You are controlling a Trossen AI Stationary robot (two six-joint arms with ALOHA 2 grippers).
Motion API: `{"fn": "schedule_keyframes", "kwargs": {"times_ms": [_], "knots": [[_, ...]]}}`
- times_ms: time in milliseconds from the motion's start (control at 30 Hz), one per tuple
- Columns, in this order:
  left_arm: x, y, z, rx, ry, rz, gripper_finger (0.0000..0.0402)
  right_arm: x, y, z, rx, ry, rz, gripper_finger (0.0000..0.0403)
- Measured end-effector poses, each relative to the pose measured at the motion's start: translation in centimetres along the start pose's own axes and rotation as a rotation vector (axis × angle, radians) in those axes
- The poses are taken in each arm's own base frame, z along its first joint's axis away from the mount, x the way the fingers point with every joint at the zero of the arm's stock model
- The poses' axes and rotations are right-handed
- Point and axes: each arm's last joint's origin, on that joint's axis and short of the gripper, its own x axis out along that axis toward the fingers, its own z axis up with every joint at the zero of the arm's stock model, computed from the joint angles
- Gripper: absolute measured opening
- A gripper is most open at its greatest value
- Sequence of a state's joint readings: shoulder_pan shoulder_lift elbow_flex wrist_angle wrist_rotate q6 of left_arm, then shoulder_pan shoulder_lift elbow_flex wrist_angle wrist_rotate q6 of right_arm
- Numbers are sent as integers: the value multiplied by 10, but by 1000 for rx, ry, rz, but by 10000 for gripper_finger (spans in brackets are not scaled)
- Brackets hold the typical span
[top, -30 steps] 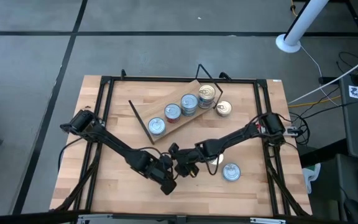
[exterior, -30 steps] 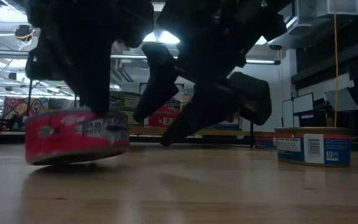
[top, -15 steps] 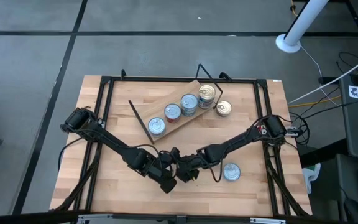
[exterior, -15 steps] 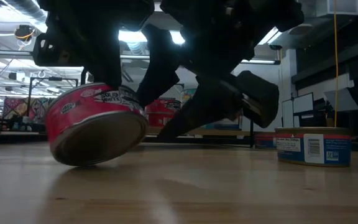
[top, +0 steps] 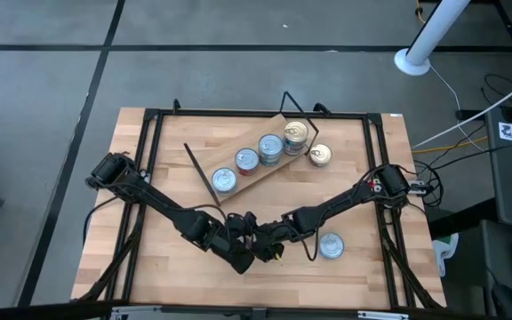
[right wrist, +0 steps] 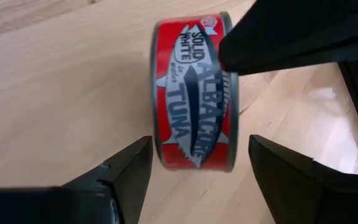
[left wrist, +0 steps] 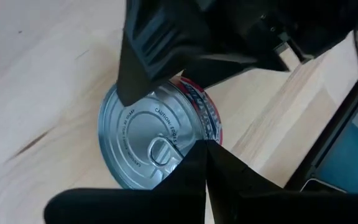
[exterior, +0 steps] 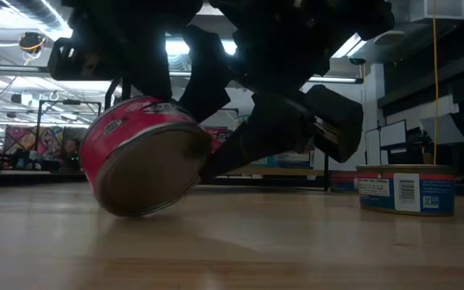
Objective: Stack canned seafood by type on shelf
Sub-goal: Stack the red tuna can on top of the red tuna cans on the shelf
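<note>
A red tin (right wrist: 194, 93) labelled "Solid White Albacore Tuna" tilts near the bench's (top: 149, 249) front edge, pinched by the left gripper (top: 243, 258), the right gripper (right wrist: 194, 165) spread wide alongside.

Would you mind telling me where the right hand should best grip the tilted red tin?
Across its red side wall, one finger on each side. The red tin is tipped up on its edge in the left hand, so the label band faces the open right hand, whose fingers already straddle it; closing straight in looks best.
</note>
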State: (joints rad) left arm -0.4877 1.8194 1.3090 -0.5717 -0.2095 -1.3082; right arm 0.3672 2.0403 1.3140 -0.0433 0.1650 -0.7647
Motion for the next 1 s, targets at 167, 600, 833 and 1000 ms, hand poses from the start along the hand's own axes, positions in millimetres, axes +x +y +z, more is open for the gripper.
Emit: {"fn": "schedule_keyframes", "kwargs": {"times_ms": [167, 600, 833, 1000], "knots": [[0, -2, 3, -10, -13, -19, 0, 0, 0, 0, 0, 1, 1, 260], [1, -2, 7, 4, -9, -36, 0, 0, 1, -1, -6, 10, 12, 130], [1, -4, 7, 37, 22, -69, 35, 0, 2, -1, -8, 10, 13, 136], [-3, -3, 15, 22, 149, -124, 81, -2, 2, -2, -11, 37, 16, 146]]}}
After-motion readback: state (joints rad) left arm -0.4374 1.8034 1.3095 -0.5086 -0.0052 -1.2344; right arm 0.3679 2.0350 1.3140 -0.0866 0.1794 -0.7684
